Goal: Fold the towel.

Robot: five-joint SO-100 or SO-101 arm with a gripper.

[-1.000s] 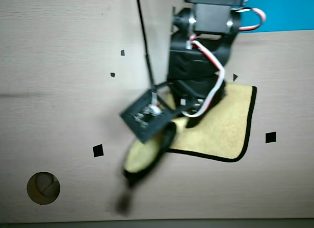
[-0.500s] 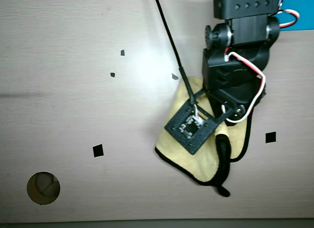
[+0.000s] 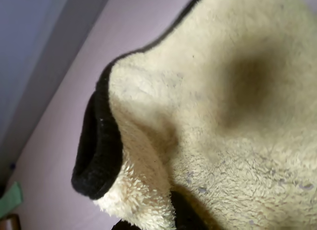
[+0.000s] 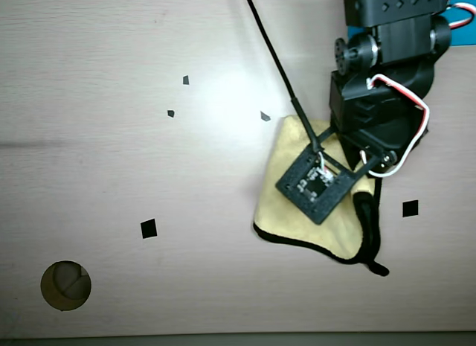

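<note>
The pale yellow fuzzy towel (image 3: 237, 141) fills most of the wrist view, bunched up, with its thick black edge trim (image 3: 99, 156) curling at the left. Two dark fingertips (image 3: 184, 215) show at the bottom edge with towel fluff pinched between them, so my gripper (image 3: 153, 222) looks shut on the towel. In the overhead view the towel (image 4: 312, 238) lies crumpled on the table at the right. The arm and its black camera mount (image 4: 316, 184) sit over the towel and hide the gripper. The black trim runs along the towel's lower and right edges (image 4: 368, 234).
The pale wooden table (image 4: 111, 138) carries black square markers (image 4: 149, 228) (image 4: 410, 208) and small dark marks (image 4: 186, 79). A round hole (image 4: 65, 285) is at the lower left. A black cable (image 4: 271, 56) runs from the top down to the arm. A green object (image 3: 10, 200) is at the wrist view's lower left.
</note>
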